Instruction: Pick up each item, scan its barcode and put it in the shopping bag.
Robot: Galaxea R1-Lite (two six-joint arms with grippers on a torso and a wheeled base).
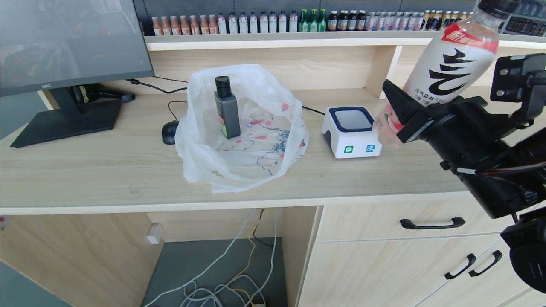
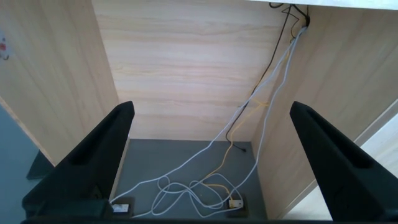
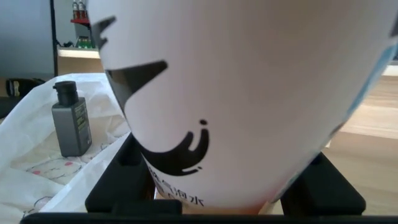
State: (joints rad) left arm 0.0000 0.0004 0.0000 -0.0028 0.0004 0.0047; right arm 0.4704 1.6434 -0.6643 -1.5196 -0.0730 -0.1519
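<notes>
One tall, clear plastic drink bottle (image 1: 452,64) with a white-and-pink label is clamped in the right claw (image 1: 401,117). The claw's black fingers close around the lower part of the bottle's body, holding it up off the right end of the light wooden tabletop (image 1: 85,170). The drink bottle's long axis is tilted, with the cap pointing up and toward the robot's right and the pink base pointing down and to the left.

That base hangs just beside the right edge of the small white box-shaped barcode scanner (image 1: 352,132), which has a dark-framed glass window on top. Whether the two touch I cannot tell. So the barcode scanner lies near, to the left of the right claw, with its window facing upward.

As I judge it, the coming move turns on this. The drink bottle must shift leftward over the window and turn until its barcode meets the glass. I cannot tell where the barcode sits on the label.

Further left, beyond the barcode scanner, the thin white plastic shopping bag (image 1: 192,128) sits open on the tabletop. A small dark grey bottle (image 1: 226,108) with a black cap stands upright inside it. The right arm is the nearer one to both scanner and bag.

The left claw (image 2: 212,112) hangs below the tabletop with its fingers spread wide, gripping nothing. It faces the loose white cables (image 2: 186,186) in the recess there.
</notes>
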